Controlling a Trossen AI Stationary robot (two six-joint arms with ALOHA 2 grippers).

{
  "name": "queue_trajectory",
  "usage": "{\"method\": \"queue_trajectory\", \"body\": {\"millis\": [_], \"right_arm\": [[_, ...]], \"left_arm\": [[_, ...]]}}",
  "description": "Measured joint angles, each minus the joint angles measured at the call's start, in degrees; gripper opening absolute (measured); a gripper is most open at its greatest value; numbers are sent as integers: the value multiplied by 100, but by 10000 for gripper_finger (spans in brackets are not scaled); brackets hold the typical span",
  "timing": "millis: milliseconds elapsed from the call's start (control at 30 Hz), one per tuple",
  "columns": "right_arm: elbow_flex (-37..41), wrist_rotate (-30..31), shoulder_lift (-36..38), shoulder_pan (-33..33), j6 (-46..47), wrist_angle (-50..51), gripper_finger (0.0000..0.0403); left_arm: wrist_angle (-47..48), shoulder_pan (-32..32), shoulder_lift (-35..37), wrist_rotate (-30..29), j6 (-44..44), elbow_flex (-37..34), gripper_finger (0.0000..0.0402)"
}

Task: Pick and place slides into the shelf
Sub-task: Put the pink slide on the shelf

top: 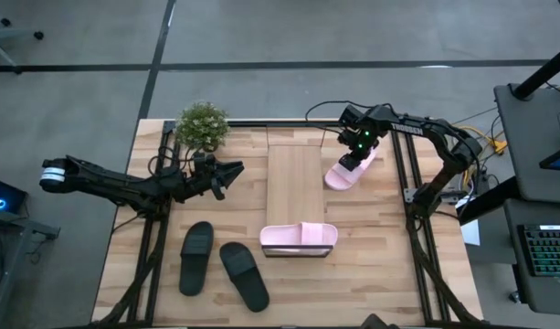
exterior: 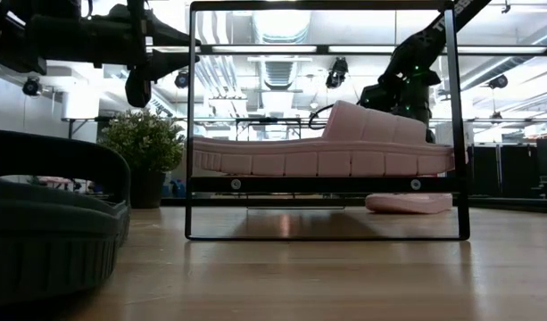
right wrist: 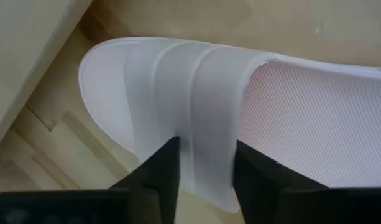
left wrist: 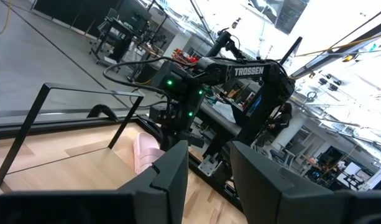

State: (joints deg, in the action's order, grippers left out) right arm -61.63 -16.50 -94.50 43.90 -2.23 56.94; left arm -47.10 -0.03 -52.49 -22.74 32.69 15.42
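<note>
The shelf (top: 295, 183) runs from far to near in the middle of the table. One pale pink slide (top: 300, 238) lies sole-down across the shelf's near end (exterior: 327, 152). The second pink slide (top: 348, 171) lies flat on the table just right of the shelf, under my right gripper (top: 355, 155), which is starting to close over its strap. Two black slides (top: 196, 257) (top: 244, 275) rest on their soles on the table left of the shelf, near the front edge. My left gripper (top: 229, 178) hovers, slightly open, left of the shelf, holding nothing. My right gripper (right wrist: 206, 177) holds its two fingers apart at the pink slide's broad strap (right wrist: 206, 118), not yet pinching it, near the strap's one side. It comes from above, slanting down, with the fingers across the strap. The slide's sole (exterior: 409, 203) lies on the table.
A small potted plant (top: 202, 125) stands at the far left of the table, close behind my left gripper. The shelf's thin dark frame (exterior: 191, 125) rises around the board. The far part of the shelf board is bare. Bare planks (top: 380, 265) lie at the table's near right.
</note>
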Motion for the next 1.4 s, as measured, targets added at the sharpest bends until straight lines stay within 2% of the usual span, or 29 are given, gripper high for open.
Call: {"method": "queue_trajectory", "body": {"millis": [267,533,1033,1400], "right_arm": [[-2,6,-55,4,116,14,17],[0,132,-18,2,259,194,10],[15,-27,1129,0,375,433,9],[13,-40,1362,0,542,424,9]], "left_arm": [[1,0,0,0,-2,0,107],[1,0,0,-1,-1,0,107],[3,2,0,-4,-6,0,107],[3,2,0,-4,-4,-2,107]]}}
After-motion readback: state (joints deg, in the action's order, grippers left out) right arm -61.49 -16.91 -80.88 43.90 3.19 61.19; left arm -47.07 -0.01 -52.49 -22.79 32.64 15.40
